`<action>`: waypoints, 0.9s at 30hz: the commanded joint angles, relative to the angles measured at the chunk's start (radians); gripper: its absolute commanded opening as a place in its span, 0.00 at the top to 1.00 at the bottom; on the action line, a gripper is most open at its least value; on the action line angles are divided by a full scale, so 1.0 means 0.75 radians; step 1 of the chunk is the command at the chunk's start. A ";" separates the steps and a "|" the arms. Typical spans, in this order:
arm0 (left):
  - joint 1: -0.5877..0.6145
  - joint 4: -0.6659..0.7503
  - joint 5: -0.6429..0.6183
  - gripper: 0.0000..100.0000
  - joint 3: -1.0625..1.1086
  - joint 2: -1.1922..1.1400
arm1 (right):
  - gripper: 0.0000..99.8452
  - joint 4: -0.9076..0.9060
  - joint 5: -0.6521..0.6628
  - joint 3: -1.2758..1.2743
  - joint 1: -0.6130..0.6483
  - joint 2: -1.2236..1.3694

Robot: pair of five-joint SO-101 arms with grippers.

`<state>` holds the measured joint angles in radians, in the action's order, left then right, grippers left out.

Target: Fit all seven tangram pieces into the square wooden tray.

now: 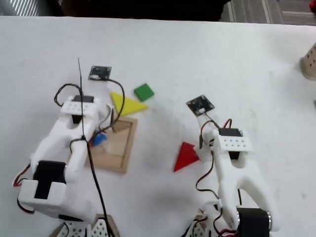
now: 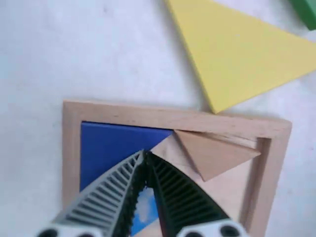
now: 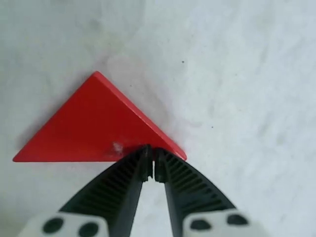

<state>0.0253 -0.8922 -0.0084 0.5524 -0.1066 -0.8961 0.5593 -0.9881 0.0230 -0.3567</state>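
The square wooden tray (image 2: 163, 114) lies under my left arm, also seen as the tray (image 1: 124, 148) from above. Inside it a blue piece (image 2: 111, 145) fills one corner, and a wood-coloured triangle (image 2: 212, 154) lies beside it. My left gripper (image 2: 144, 159) is shut just over the blue piece's edge. Just beyond the tray's far rim are a yellow triangle (image 2: 242, 49) and a green square (image 1: 144, 92). A red triangle (image 3: 94, 126) lies on the table to the tray's right. My right gripper (image 3: 151, 154) is shut, its tips at that triangle's near corner.
Two small black boards with cables are mounted on my arms above the white table, one (image 1: 100, 73) behind the tray, one (image 1: 200, 104) behind the red triangle (image 1: 186, 156). A tan perforated object (image 1: 309, 61) stands at the far right edge. The table's back edge runs along the top.
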 commanded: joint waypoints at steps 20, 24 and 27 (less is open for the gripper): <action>-0.224 0.176 0.090 0.98 0.442 0.500 | 0.98 0.021 0.018 0.002 0.011 -0.032; -0.189 0.166 0.090 0.98 0.475 0.498 | 0.98 0.021 0.018 0.002 0.011 -0.032; -0.159 0.213 0.090 0.98 0.475 0.498 | 0.98 0.021 0.018 0.002 0.011 -0.032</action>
<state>-0.1235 -0.7741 0.0499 0.9129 0.2263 -0.8961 0.5593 -0.9881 0.0230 -0.3567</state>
